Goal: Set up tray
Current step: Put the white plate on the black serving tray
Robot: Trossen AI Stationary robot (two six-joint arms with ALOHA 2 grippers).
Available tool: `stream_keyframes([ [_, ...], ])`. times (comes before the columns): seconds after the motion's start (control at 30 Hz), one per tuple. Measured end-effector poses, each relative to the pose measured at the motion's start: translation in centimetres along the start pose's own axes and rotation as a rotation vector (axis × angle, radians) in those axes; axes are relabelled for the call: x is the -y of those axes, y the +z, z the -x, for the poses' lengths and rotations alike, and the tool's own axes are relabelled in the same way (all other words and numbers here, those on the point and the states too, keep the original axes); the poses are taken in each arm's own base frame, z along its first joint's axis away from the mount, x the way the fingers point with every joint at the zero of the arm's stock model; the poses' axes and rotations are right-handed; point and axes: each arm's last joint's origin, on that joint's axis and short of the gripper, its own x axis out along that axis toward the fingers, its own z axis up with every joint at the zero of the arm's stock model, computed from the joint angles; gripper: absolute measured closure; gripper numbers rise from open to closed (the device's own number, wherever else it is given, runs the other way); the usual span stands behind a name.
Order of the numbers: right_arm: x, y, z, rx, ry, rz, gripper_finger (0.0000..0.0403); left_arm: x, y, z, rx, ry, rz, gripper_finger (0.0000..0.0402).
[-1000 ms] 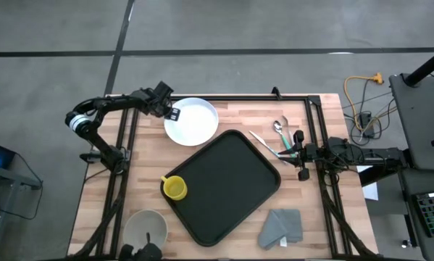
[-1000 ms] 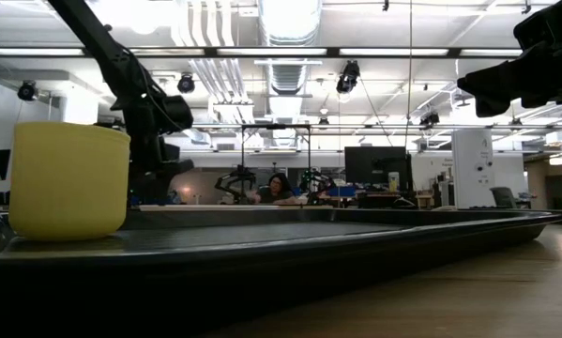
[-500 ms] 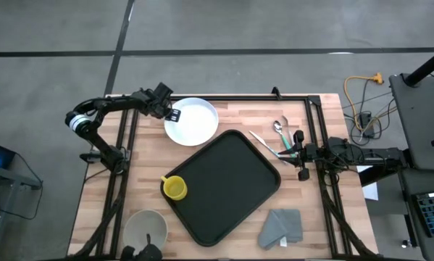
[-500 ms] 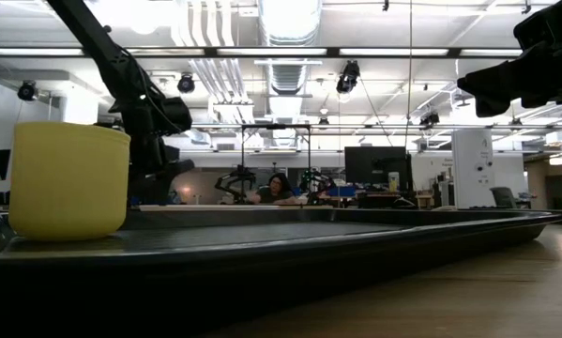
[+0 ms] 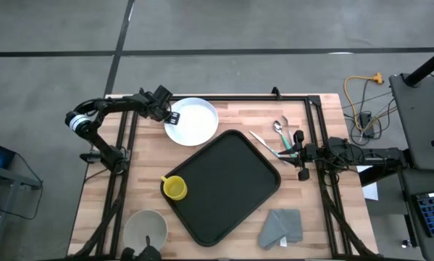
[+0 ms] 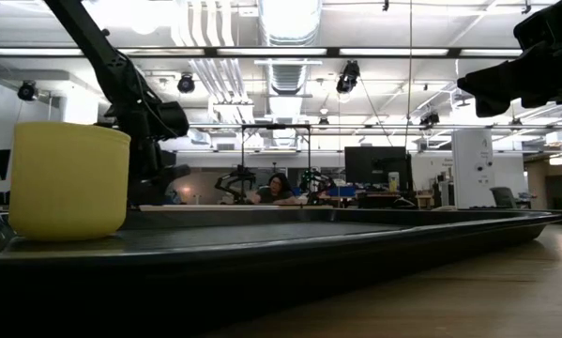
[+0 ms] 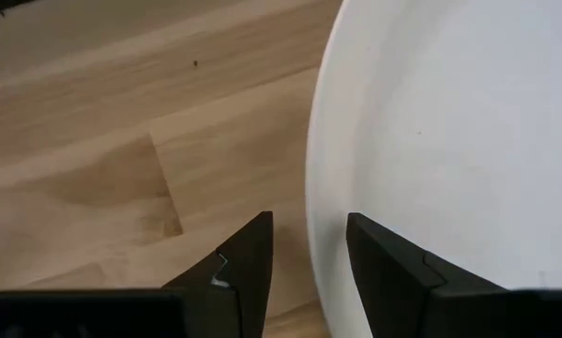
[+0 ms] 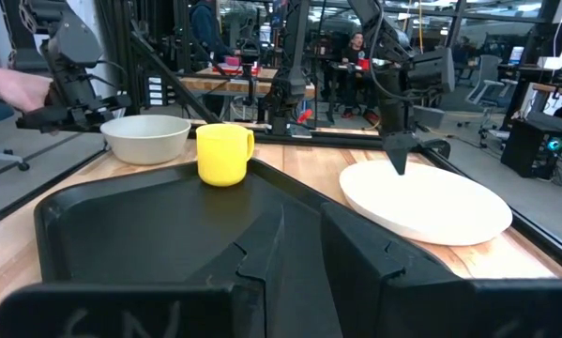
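The black tray (image 5: 227, 185) lies at an angle mid-table, and a yellow cup (image 5: 174, 188) stands on its left corner. The round white plate (image 5: 195, 121) rests flat on the wood beyond the tray. My left gripper (image 5: 170, 115) points down at the plate's left rim. It is open: in the left wrist view (image 7: 309, 249) one finger is over the wood and the other over the plate (image 7: 449, 131). I cannot tell whether they touch it. My right gripper (image 5: 296, 154) is open and waits above the table's right edge beside the cutlery, looking across the tray (image 8: 149, 225).
A spoon and other cutlery (image 5: 273, 138) lie right of the plate. A folded grey cloth (image 5: 282, 226) sits at the near right and a pale bowl (image 5: 144, 227) at the near left. Bare wood (image 5: 144, 156) is open left of the tray. People sit in the room beyond.
My left gripper has eased a little down, at the plate's rim. The plate, tray and cup have stayed where they were.
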Motion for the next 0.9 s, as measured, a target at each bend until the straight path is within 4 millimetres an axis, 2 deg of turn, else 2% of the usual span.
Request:
stream_keyframes([
  [0.13, 0.00, -0.01, 0.00, 0.000, 0.000, 0.000, 0.0335, 0.07, 0.12, 0.00, 0.011, -0.013, -0.013, 0.0311],
  [0.37, 0.00, 0.00, 0.00, 0.000, 0.000, 0.000, 0.0335, 0.23, 0.42, 0.03, 0.035, -0.041, -0.027, 0.0391],
  [0.9, 0.00, 0.00, 0.00, 0.000, 0.000, 0.000, 0.0335, 0.44, 0.67, 0.05, 0.054, -0.087, -0.055, 0.0400],
])
